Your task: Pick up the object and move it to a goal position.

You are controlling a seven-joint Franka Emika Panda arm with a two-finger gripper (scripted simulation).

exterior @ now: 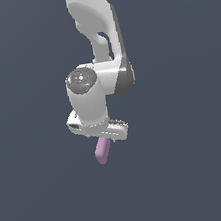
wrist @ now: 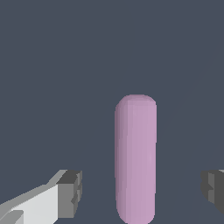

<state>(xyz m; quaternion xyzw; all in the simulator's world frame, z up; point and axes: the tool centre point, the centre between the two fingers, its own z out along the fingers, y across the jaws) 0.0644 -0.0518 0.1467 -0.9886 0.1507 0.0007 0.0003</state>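
The object is a pale pink-purple capsule-like block (exterior: 103,151) lying on the dark grey floor, partly hidden under my white hand in the exterior view. In the wrist view the block (wrist: 135,159) lies lengthwise between my two fingers, with a gap on each side. My gripper (wrist: 141,190) is open and holds nothing. One grey fingertip (wrist: 70,192) and the other fingertip (wrist: 213,189) stand apart from the block. In the exterior view the gripper (exterior: 102,136) hangs just above the block, and its fingers are hidden by the hand.
The floor (exterior: 193,170) is plain dark grey. The white arm (exterior: 95,34) rises above the hand. No goal marker shows in either view.
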